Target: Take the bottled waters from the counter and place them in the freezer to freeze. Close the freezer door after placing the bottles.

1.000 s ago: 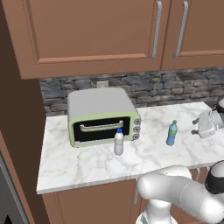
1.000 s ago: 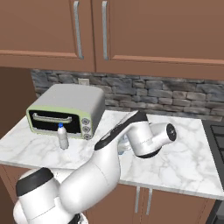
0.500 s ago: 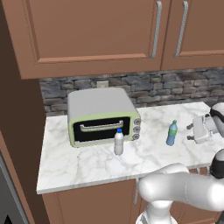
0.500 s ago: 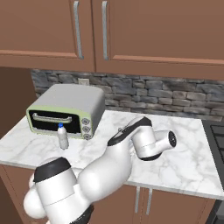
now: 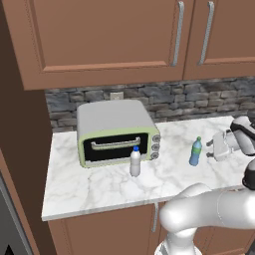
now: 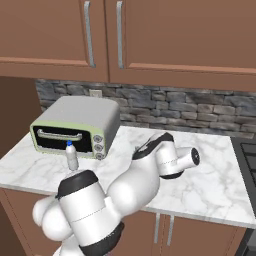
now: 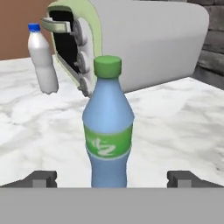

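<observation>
1. Left base view: the gripper (image 5: 215,149) sits near the right edge, wholly in view, just right of a blue plastic bottle with a green cap (image 5: 195,151). A whitish plastic bottle with a blue cap (image 5: 135,161) stands further left on the white marble counter (image 5: 89,187), before the pale green toaster oven (image 5: 117,132).
2. Right base view: the arm hides the blue bottle.
3. Hand view: jaws wide apart, holding nothing; blue bottle centred between the fingertips (image 7: 41,178). Green label squiggle unreadable.

A home kitchen: marble counter (image 5: 89,187) on wooden cabinets, stone backsplash (image 5: 199,97) at 12 o'clock, toaster oven (image 5: 117,130) at 10 o'clock.
</observation>
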